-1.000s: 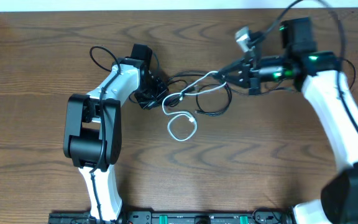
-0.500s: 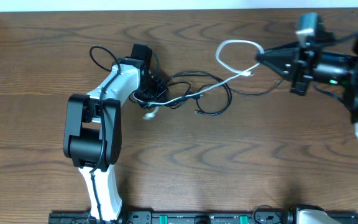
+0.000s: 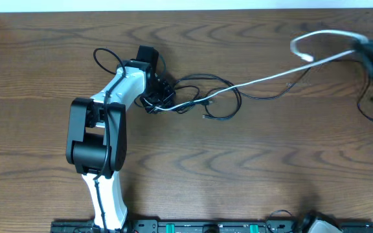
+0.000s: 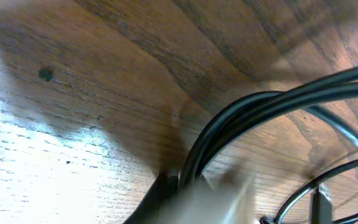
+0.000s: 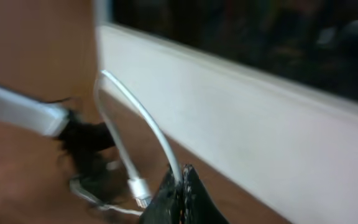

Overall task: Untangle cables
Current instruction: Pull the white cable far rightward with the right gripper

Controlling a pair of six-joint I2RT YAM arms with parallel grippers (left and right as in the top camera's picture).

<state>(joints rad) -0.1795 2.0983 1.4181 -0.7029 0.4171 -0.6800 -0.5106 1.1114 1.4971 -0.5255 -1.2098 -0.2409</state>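
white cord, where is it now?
Overhead: the white cord runs in a straight line from the black cords at the left pincer, centre-left, to the right pincer at the far-right edge.

A robotics lab bench, judging by the wood-grain table [image 3: 251,168] and mounted white-and-black arm [image 3: 99,136]

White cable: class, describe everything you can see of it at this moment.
The white cable is a thin, smooth cord, drawn nearly straight and slanting across the wooden table. One end threads into the black cables beside the left gripper. The other is pinched in the shut right gripper, beyond which it curls in a loop ending in a small plug.
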